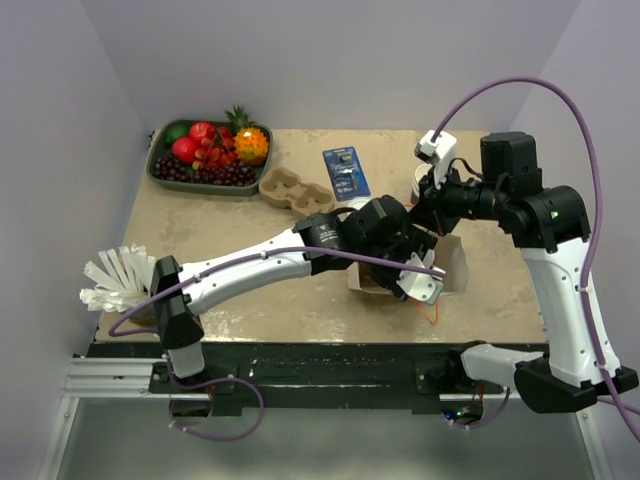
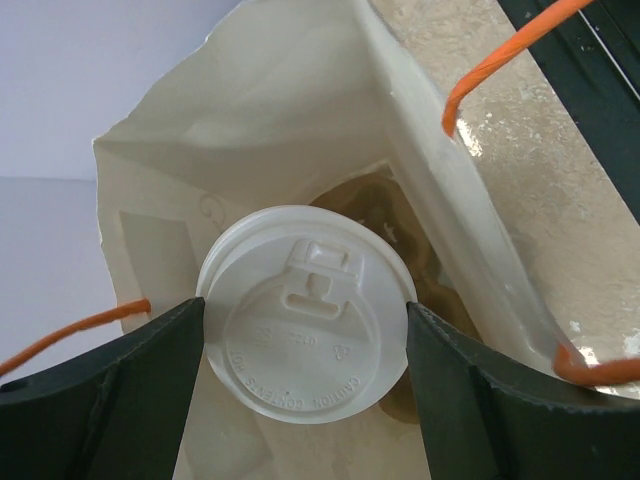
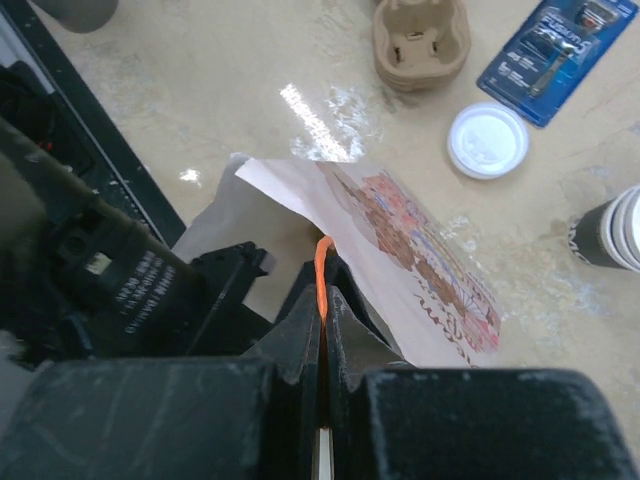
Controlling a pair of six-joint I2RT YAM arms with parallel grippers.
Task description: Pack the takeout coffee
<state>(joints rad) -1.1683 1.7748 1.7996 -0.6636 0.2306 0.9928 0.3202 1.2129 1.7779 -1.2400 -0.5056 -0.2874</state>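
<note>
The takeout coffee (image 2: 305, 315) shows only its round white lid in the left wrist view; the cup below is hidden. It hangs inside the mouth of a white paper bag (image 2: 250, 130). My left gripper (image 2: 305, 345) grips it, one dark finger touching each side of the lid. From above, the left gripper (image 1: 400, 255) reaches into the bag (image 1: 452, 268) and covers the coffee. My right gripper (image 3: 322, 300) is shut on the bag's orange cord handle (image 3: 321, 265), holding the bag (image 3: 400, 240) open. The other orange handle (image 2: 500, 60) hangs loose.
A brown pulp cup carrier (image 1: 295, 190) and a blue razor pack (image 1: 346, 172) lie behind the bag. A fruit tray (image 1: 205, 150) stands at the back left. A loose white lid (image 3: 487, 139) and stacked cups (image 3: 610, 230) sit near the right arm. White paper strips (image 1: 115, 280) lie at the left edge.
</note>
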